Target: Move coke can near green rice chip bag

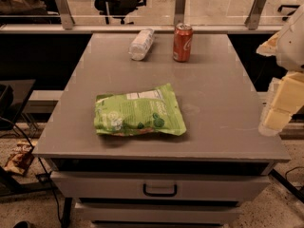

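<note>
Gripper (278, 113) beside the counter (213, 94), coke can (182, 42) at the back.
The gripper hangs off the counter's right edge, touching nothing; it is fully open. The coke can stands upright at the far edge, 1 clear plastic bottle (141, 44) lying near its left. The green rice chip bag (138, 112) lies flat toward the front, well apart from the can.

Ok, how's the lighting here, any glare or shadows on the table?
Camera view: dim, warm light; faint sheen on the table; the green rice chip bag and coke can cast small soft shadows; the gripper at the right edge looks brightly lit.
</note>
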{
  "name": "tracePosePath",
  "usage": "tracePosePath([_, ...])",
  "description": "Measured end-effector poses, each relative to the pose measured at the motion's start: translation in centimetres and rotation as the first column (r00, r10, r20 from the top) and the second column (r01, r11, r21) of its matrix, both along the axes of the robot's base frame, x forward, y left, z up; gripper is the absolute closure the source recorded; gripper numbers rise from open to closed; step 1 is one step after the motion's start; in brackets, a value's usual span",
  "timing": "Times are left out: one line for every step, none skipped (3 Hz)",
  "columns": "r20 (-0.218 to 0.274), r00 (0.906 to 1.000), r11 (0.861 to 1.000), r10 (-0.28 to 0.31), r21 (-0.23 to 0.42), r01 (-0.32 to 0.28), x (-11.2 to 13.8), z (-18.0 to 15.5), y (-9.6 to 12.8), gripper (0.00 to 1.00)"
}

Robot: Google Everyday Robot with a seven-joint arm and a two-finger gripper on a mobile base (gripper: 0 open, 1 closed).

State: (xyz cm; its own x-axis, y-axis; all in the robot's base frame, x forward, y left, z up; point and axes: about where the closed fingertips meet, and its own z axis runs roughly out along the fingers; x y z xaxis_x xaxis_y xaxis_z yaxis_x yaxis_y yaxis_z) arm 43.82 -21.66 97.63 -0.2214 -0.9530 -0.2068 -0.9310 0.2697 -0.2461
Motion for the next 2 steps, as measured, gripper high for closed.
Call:
tracePosePath([0.0,1.0,1.0,0.0,0.0,0.0,0.0,0.0,0.0,0.0])
tracePosePath([0.032,0.9993,0.999,-0.022,0.036,0.021,1.7,0.5,0.1,0.0])
